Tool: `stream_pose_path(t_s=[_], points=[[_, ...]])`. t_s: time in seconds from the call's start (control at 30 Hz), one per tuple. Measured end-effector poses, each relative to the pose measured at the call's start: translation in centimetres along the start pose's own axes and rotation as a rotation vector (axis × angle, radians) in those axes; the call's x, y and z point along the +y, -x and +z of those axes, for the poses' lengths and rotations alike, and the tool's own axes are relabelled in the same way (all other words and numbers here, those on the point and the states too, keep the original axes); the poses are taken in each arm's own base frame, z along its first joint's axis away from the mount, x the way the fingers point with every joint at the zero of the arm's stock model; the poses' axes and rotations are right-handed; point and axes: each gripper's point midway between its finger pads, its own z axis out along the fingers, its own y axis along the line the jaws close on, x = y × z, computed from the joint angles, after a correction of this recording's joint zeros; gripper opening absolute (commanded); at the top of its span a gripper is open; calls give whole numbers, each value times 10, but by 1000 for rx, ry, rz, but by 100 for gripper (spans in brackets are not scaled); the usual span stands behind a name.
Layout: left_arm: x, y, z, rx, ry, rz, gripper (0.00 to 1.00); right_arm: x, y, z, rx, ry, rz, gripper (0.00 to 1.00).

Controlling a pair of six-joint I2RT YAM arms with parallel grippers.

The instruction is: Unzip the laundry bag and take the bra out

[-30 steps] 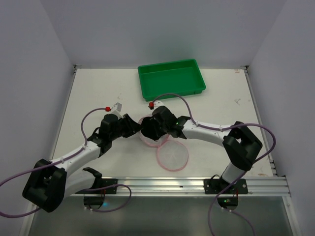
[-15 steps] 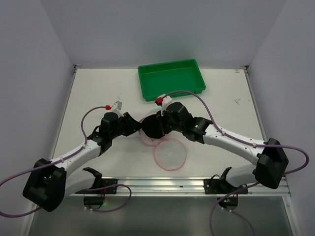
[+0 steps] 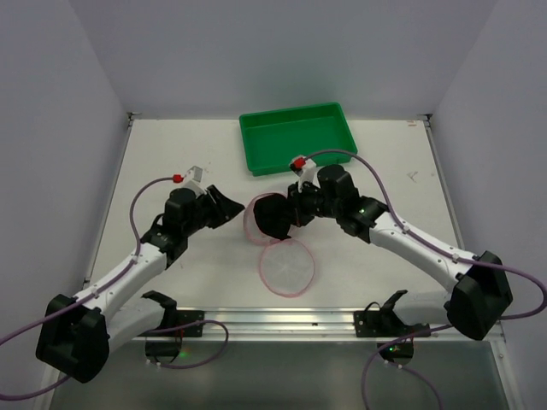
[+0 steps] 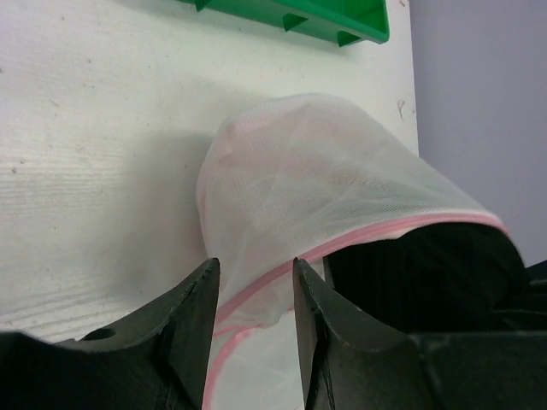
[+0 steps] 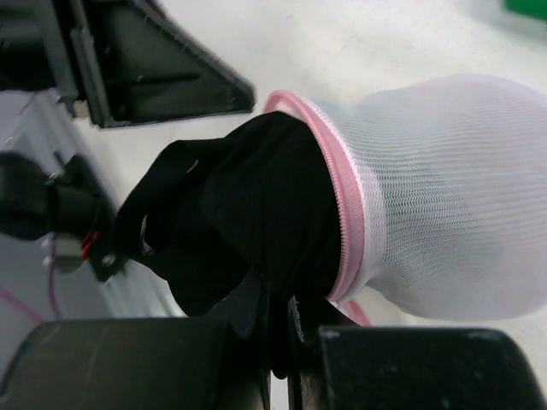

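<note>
Top external: right claw (image 3: 289, 213) is clamped on the bra (image 3: 272, 219), a black bundle right at its tips. The laundry bag (image 3: 286, 266) is unzipped and hinged open. One disc lies flat on the table (image 3: 171, 154), on the near side of the right claw. The other half stands up as a dome, wrapped around the far side of the bra. Left claw (image 3: 229, 205) has its fingers apart and holds nothing, with the dome just ahead of its tips. Can't tell whether they touch the mesh. The green tray (image 3: 297, 137) sits beyond both claws, apart from the bag.

Right wrist: fingers (image 5: 410, 367) are pressed together on a fold of black fabric. Most of the bra (image 5: 231, 213) bulges out past the pink zip edge of the bag (image 5: 427, 196).

Left wrist: fingers (image 4: 188, 333) are spread, with pink trim showing in the gap. The mesh dome (image 4: 308, 188) is ahead of the tips, with the bra (image 4: 427, 265) in its mouth on the right.
</note>
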Motion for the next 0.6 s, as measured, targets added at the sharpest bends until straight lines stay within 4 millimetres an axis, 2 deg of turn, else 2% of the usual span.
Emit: stream_pose_path(t_s=[0.13, 0.37, 0.6], points=[[-9, 12, -3, -17, -4, 19, 45, 24, -11, 8, 85, 158, 17, 0], [-11, 36, -17, -63, 57, 51, 47, 53, -42, 16, 250, 397, 75, 0], [-16, 71, -35, -159, 99, 100, 49, 82, -35, 11, 316, 602, 83, 0]])
